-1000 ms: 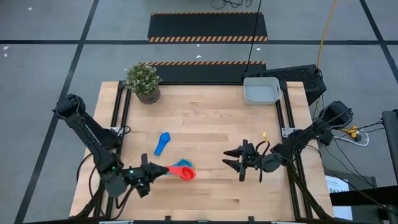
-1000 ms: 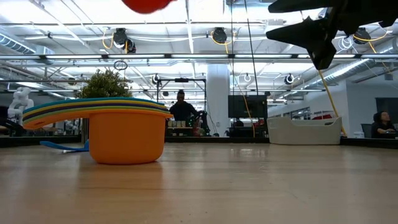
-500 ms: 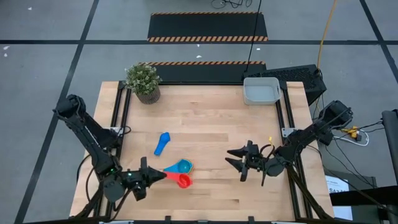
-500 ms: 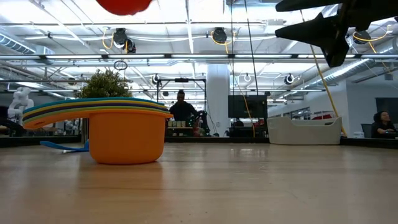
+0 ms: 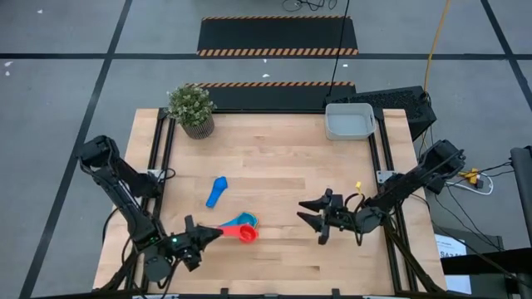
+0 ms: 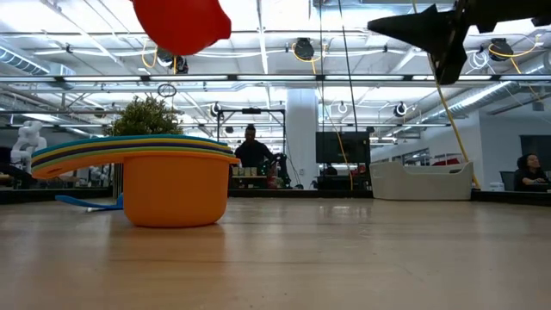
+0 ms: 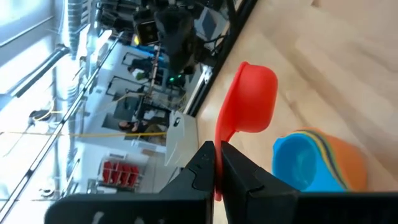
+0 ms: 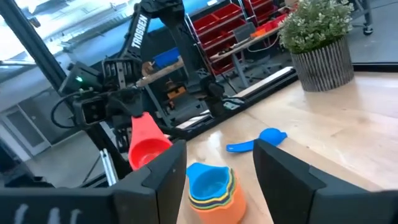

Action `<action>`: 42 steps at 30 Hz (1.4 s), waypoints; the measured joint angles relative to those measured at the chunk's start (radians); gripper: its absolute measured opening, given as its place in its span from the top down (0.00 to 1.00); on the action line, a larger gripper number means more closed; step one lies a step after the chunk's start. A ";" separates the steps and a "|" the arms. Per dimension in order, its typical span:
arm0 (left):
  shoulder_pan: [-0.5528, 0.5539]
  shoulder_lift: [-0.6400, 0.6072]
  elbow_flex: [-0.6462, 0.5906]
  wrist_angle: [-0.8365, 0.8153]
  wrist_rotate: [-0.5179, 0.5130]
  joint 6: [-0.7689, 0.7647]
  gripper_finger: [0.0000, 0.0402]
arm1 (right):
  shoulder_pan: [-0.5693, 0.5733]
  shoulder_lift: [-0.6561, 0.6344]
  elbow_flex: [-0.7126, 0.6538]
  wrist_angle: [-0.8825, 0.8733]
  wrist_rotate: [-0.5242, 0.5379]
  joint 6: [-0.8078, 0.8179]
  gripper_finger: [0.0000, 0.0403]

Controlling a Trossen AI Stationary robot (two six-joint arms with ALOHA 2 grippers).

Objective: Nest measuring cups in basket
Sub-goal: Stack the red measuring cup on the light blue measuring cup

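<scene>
A red measuring cup (image 5: 247, 235) hangs in the air just near-side of a stack of nested cups (image 5: 246, 222), whose orange bottom cup (image 6: 172, 188) stands on the table and whose top cup is light blue (image 7: 297, 160). My left gripper (image 5: 198, 237) is shut on the red cup, left of the stack. A dark blue cup (image 5: 217, 191) lies on the table farther back. The light-grey basket (image 5: 349, 121) stands at the far right corner. My right gripper (image 5: 318, 221) hovers open to the right of the stack, holding nothing. My left gripper pinches the red cup's handle (image 7: 222, 134) near its free end between its two fingers. The fingers come almost level from the table's left side and lie along the handle. The cup's bowl (image 6: 181, 24) sticks out past the fingertips, lifted clear above the table.
A potted green plant (image 5: 192, 108) stands at the far left corner. Bare wooden tabletop lies between the stack and the basket. Black rails run along the table's left and right edges. In the low view, people show in the room behind the table.
My left gripper has sunk a little and drawn slightly toward the near edge, staying shut on the red cup. The red cup has come down with it and now hangs lower beside the stack. My right gripper has turned slightly in place.
</scene>
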 joint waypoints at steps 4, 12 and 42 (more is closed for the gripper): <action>0.009 0.000 0.000 -0.004 -0.028 -0.006 0.99 | 0.006 0.000 0.000 -0.003 0.001 -0.001 0.55; 0.045 0.005 0.000 -0.140 -0.029 -0.181 0.98 | 0.012 0.000 0.000 0.003 0.000 -0.003 0.55; 0.044 0.005 0.000 -0.345 0.020 -0.424 0.98 | 0.012 0.000 0.000 -0.005 0.001 -0.011 0.55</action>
